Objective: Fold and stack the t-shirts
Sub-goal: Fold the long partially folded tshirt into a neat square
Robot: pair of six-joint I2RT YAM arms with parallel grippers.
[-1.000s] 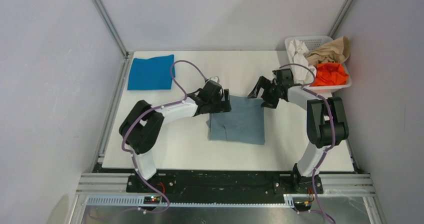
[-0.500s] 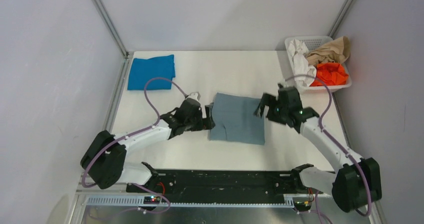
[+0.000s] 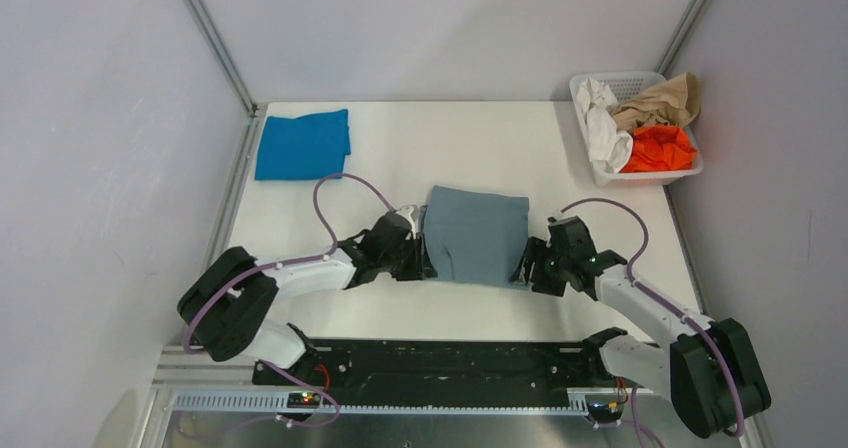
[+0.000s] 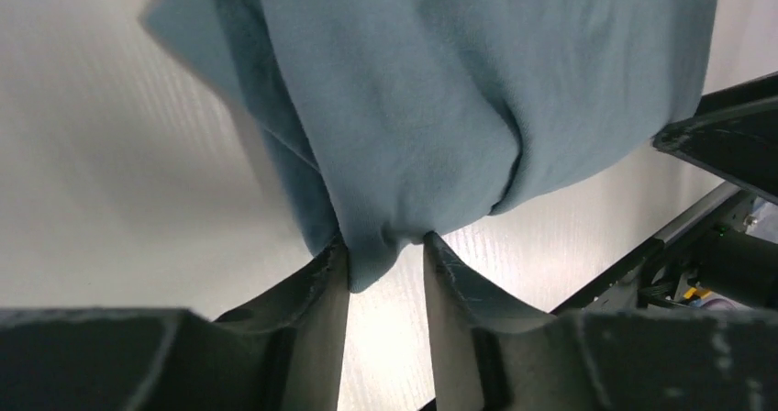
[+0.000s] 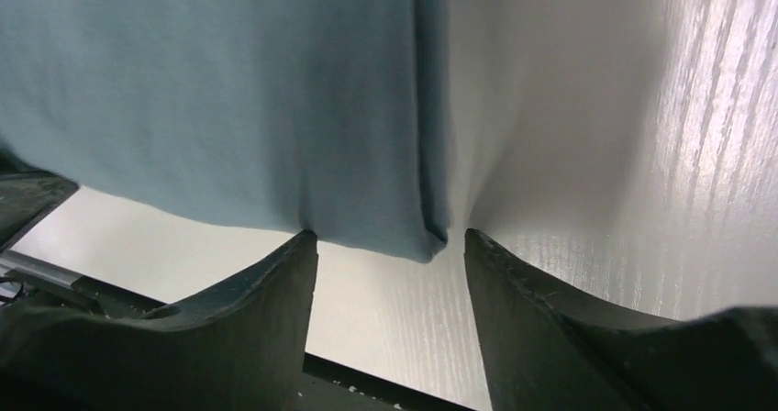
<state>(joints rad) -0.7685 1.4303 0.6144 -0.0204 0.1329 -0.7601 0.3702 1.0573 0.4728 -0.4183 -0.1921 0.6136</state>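
Two corners of the grey-blue t-shirt (image 3: 478,233): left fingers (image 4: 316,324) closing on bunched cloth, right fingers (image 5: 266,310) apart astride theirs; each grip should catch every layer.

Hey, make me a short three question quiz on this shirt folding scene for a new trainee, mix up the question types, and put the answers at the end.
1. True or false: the bright blue t-shirt lies stacked on the grey-blue t-shirt.
2. The left gripper is closing on: A, the grey-blue t-shirt's near left corner; B, the bright blue t-shirt; C, nothing.
3. Fill in: the right gripper stands ____ astride the grey-blue t-shirt's near right corner.
Key: 1 false, they lie apart; 2 A; 3 open.
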